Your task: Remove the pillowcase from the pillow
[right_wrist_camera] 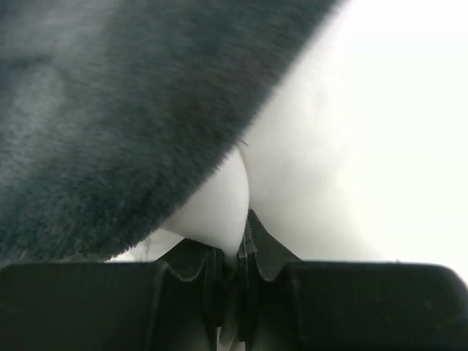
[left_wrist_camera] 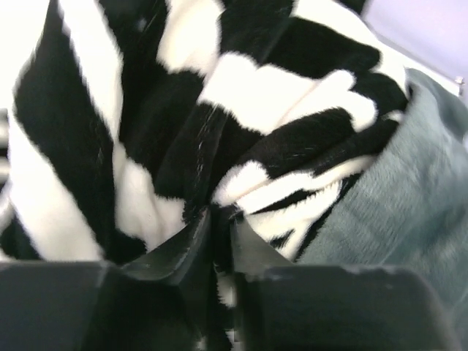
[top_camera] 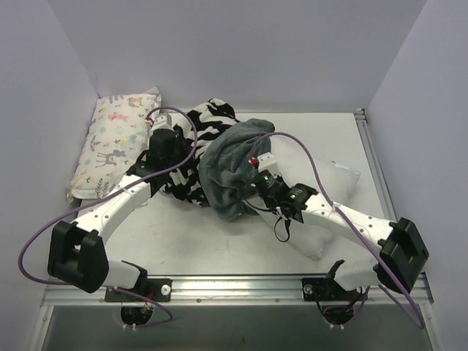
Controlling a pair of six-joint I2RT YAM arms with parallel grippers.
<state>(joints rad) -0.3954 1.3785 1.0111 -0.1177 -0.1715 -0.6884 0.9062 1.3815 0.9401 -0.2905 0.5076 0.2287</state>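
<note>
The pillowcase lies bunched mid-table, zebra stripes at the left and plush grey-teal at the right. The white pillow sticks out from under it toward the right and near side. My left gripper sits on the zebra side. In the left wrist view its jaws stand nearly together, with striped pillowcase fabric pinched in the narrow gap. My right gripper is at the grey edge. In the right wrist view it is shut on a fold of the pillow, just below the grey plush.
A smaller pastel animal-print pillow lies at the far left against the wall. A metal rail runs along the table's right edge. Purple cables loop over both arms. Lilac walls enclose the back and sides.
</note>
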